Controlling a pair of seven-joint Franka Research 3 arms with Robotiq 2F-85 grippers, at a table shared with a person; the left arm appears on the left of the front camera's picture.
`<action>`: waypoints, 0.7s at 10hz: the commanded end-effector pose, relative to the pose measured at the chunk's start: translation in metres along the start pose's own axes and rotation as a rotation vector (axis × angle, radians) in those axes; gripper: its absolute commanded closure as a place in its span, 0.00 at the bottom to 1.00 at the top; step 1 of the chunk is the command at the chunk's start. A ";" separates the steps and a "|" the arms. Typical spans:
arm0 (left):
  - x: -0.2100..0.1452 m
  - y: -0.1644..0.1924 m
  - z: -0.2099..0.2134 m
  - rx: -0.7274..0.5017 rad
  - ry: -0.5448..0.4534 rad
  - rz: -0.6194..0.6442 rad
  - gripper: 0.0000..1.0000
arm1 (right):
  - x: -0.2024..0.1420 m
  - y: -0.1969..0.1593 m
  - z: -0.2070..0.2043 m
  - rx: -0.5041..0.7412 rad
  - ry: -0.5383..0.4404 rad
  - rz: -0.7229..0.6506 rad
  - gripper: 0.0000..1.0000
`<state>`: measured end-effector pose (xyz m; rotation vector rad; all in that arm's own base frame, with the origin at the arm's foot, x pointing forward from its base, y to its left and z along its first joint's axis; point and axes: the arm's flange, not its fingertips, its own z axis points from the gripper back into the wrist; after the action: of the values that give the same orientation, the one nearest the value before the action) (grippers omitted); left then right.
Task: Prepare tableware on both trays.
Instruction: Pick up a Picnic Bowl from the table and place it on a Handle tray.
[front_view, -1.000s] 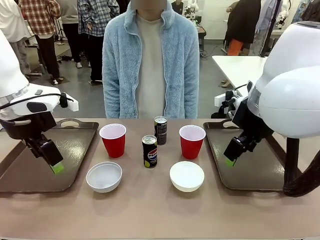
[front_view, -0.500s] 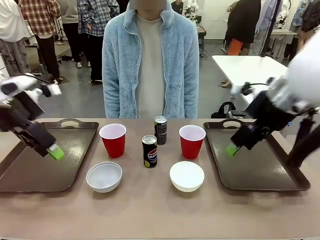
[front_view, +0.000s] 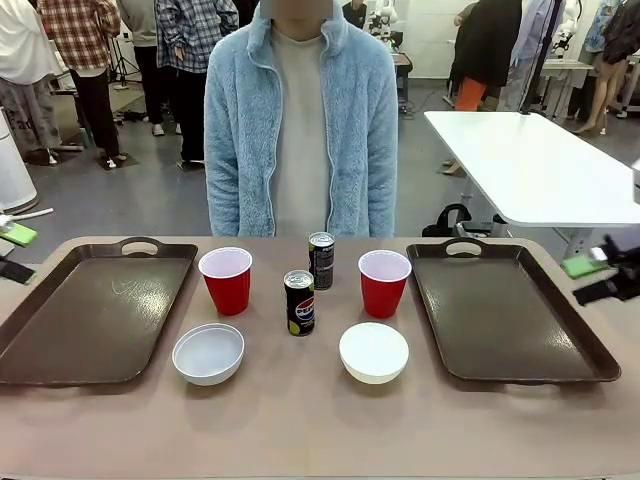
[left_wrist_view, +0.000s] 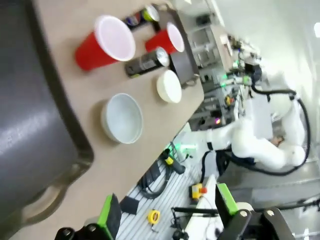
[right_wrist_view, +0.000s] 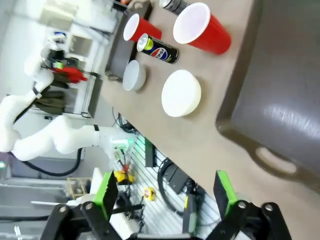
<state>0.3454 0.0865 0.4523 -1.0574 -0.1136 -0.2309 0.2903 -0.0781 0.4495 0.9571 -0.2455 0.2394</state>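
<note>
On tan table (front_view: 300, 430), trays (front_view: 95, 320); grey floor (front_view: 160, 205)

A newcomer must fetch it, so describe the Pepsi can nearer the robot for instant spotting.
On the table, look in the gap between the left tray and the right tray. Two slim dark cans stand there; pick the front can, nearer the robot's side and slightly left of the rear can, its Pepsi globe facing the robot.
</note>
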 end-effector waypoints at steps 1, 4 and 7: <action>0.008 0.021 0.018 0.035 -0.055 0.079 0.00 | 0.001 -0.017 0.007 0.036 0.001 -0.040 0.00; -0.006 0.041 0.039 0.076 -0.121 0.122 0.00 | -0.007 -0.031 0.021 0.050 -0.051 -0.098 0.00; -0.018 0.045 0.050 0.150 -0.146 0.126 0.00 | -0.012 -0.036 0.030 0.028 -0.070 -0.122 0.00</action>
<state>0.3461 0.1563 0.4366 -0.9676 -0.1574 -0.0173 0.2853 -0.1247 0.4348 0.9971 -0.2424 0.0804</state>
